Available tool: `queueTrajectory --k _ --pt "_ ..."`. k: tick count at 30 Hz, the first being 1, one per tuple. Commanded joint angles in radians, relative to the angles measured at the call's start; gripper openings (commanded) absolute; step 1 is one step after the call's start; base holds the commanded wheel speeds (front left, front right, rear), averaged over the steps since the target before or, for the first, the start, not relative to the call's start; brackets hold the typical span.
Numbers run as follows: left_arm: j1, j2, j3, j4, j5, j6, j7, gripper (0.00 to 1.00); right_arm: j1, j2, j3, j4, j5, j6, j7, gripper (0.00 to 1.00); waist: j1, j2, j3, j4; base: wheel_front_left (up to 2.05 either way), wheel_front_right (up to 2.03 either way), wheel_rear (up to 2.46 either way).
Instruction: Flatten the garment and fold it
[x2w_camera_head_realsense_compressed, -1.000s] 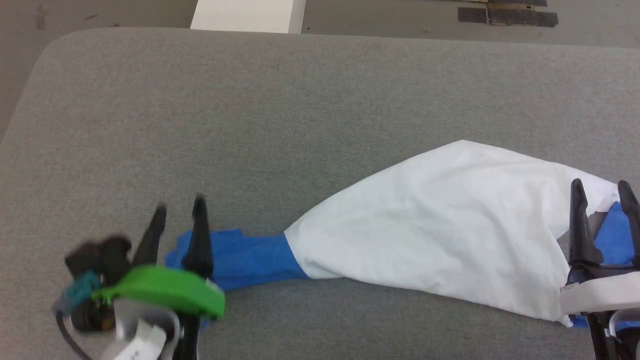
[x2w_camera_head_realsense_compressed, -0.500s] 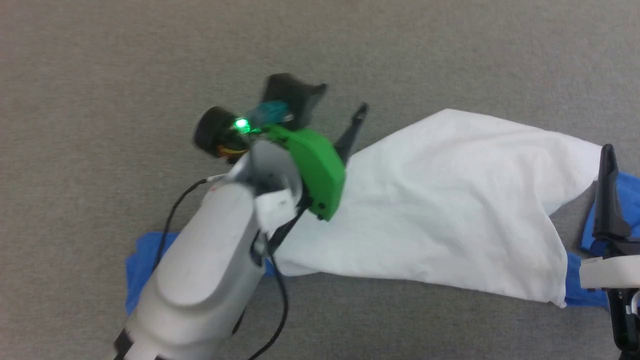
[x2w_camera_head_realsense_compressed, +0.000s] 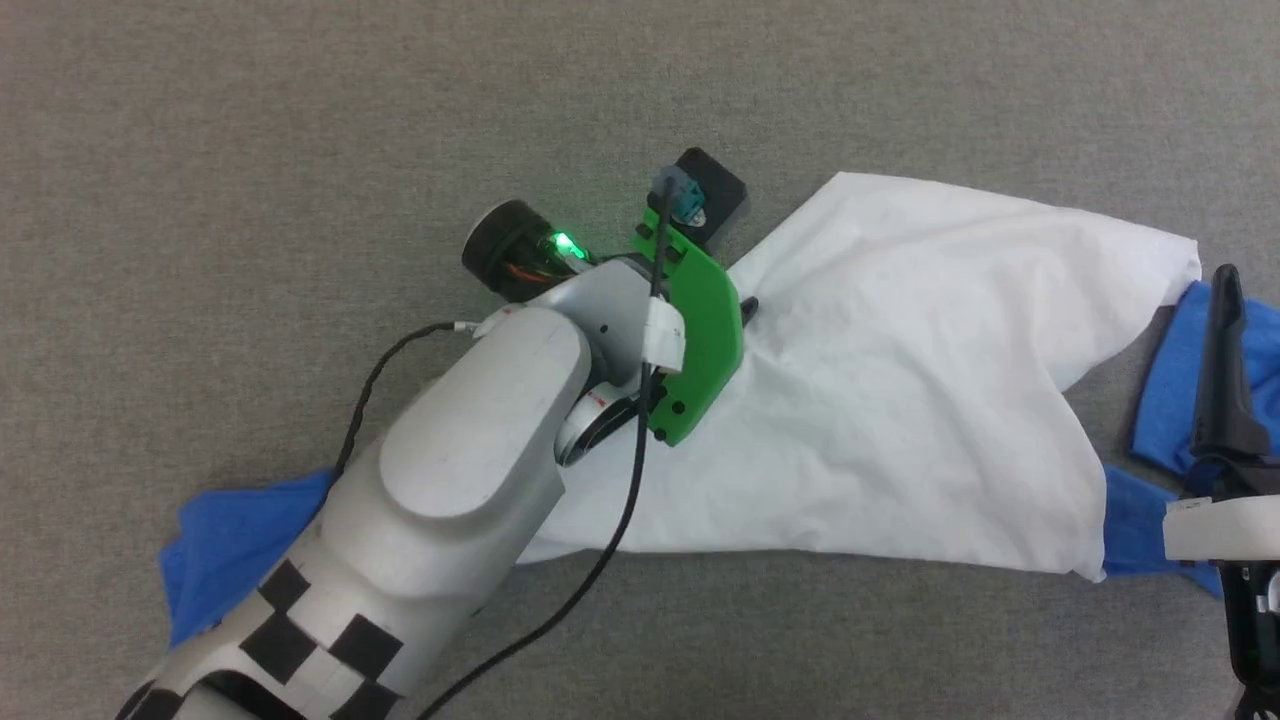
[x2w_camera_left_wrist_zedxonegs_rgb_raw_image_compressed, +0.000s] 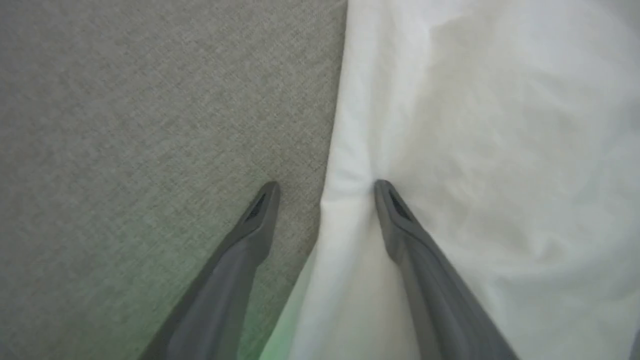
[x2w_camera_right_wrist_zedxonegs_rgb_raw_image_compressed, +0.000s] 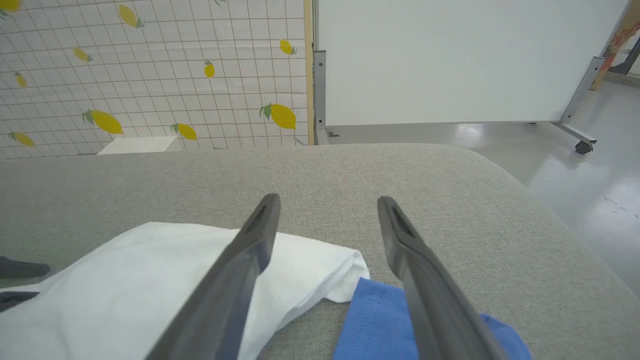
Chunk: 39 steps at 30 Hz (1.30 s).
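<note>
Garment (x2w_camera_head_realsense_compressed: 900, 400) lies bunched on the surface (x2w_camera_head_realsense_compressed: 300, 150), not yet flattened or folded; left gripper (x2w_camera_left_wrist_zedxonegs_rgb_raw_image_compressed: 325, 186) spread astride its edge, right gripper (x2w_camera_right_wrist_zedxonegs_rgb_raw_image_compressed: 327, 200) spread, empty.

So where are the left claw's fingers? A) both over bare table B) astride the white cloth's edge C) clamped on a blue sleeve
B: the open left gripper has one finger on the garment, the other over the grey table.
</note>
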<state>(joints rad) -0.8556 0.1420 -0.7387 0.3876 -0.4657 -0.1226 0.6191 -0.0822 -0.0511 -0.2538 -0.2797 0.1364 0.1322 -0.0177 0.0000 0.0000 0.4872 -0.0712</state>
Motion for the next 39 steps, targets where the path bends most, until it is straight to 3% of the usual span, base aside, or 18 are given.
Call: queueTrajectory --k 1,6,10,13,20,26,28,39 --pt "0.012 0.017 -0.031 0.037 0.009 -0.005 0.003 0.00 -0.021 0.001 0.006 0.001 0.003 -0.002 -0.001 1.00 0.0000 0.0000 0.006 -0.002 0.00 0.00 0.00" --pt "0.014 0.014 -0.032 0.055 -0.016 -0.007 -0.071 0.00 -0.028 0.001 0.008 0.012 0.004 -0.002 -0.005 1.00 0.0000 0.0000 -0.018 0.009 0.00 0.00 0.00" --pt "0.000 0.014 0.020 0.037 -0.040 0.013 -0.136 0.00 -0.021 0.001 0.003 0.027 0.008 -0.002 -0.010 1.00 0.0000 0.0000 -0.066 0.019 0.00 0.00 0.00" --pt "-0.029 0.028 0.084 -0.005 -0.049 0.058 -0.189 0.00 -0.011 0.001 0.003 0.039 0.014 -0.002 -0.014 1.00 0.0000 0.0000 -0.102 0.020 0.00 0.00 0.00" --pt "-0.145 0.125 0.198 -0.088 0.036 0.176 -0.314 0.00 0.005 0.001 0.006 0.063 0.037 -0.002 -0.031 1.00 0.0000 0.0000 -0.127 -0.002 0.00 0.00 0.00" --pt "-0.166 0.166 0.178 -0.109 0.140 0.214 -0.430 0.02 0.008 0.001 0.008 0.082 0.048 -0.002 -0.047 1.00 0.0000 0.0000 -0.107 -0.017 0.00 0.00 0.00" --pt "-0.140 0.168 0.157 -0.083 0.159 0.219 -0.454 1.00 0.006 0.001 0.014 0.089 0.051 -0.002 -0.050 1.00 0.0000 0.0000 -0.099 -0.019 0.00 0.00 0.00" --pt "-0.023 0.107 0.158 0.049 0.102 0.224 -0.617 1.00 -0.007 0.001 0.027 0.097 0.037 -0.002 -0.050 1.00 0.0000 0.0000 -0.081 -0.016 0.00 0.00 0.00"
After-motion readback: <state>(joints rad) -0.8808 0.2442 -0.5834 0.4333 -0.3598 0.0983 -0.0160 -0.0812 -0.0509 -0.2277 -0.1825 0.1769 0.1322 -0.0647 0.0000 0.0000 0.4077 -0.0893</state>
